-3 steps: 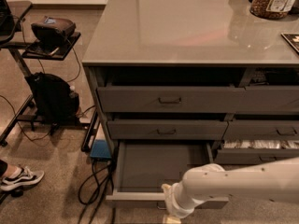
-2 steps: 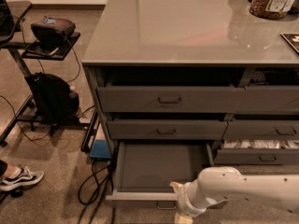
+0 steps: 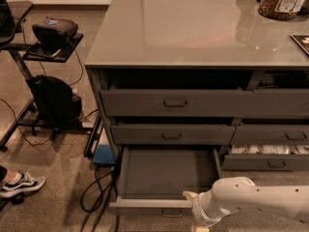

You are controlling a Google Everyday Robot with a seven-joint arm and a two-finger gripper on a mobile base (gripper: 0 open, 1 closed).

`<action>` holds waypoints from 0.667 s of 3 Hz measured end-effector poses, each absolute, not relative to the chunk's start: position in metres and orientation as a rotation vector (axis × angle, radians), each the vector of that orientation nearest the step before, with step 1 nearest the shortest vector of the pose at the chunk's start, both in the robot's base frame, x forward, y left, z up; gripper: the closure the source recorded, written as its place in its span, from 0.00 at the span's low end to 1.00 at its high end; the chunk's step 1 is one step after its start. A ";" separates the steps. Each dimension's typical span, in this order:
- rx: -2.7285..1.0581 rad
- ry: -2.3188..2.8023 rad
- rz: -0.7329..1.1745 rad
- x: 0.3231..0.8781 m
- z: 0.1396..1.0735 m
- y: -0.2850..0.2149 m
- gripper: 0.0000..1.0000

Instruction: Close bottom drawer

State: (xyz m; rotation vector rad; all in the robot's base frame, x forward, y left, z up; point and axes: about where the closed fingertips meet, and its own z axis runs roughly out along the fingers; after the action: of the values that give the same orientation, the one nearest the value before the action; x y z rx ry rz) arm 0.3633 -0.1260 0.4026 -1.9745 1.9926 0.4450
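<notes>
The bottom drawer (image 3: 164, 173) stands pulled far out from the grey cabinet, showing a long bare grey tray. Its low front panel (image 3: 145, 204) has a small rectangular pull handle (image 3: 172, 212) at the centre. My gripper (image 3: 195, 211) is at the bottom of the view, just right of the handle and against the front panel's right end. A pale fingertip (image 3: 189, 195) pokes over the panel's top edge. The white arm (image 3: 260, 202) runs off to the right.
Two more drawers (image 3: 175, 103) sit above it, slightly ajar. A right-hand drawer (image 3: 268, 150) shows pale contents. Cables (image 3: 99, 192) and a blue box (image 3: 104, 154) lie on the floor to the left. A shoe (image 3: 19, 185) and a stand with a black bag (image 3: 53, 98) are further left.
The arm and gripper have shifted right and lower along the drawer's front. The drawer has not visibly moved.
</notes>
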 end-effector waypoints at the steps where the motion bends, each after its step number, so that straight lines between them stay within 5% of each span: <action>1: -1.978 2.027 0.431 0.358 0.388 -0.130 0.00; 2: -1.930 2.025 0.391 0.353 0.349 -0.152 0.00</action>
State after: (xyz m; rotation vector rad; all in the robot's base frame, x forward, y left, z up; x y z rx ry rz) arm 0.3529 -0.1524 0.3488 -1.9304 2.0251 0.3912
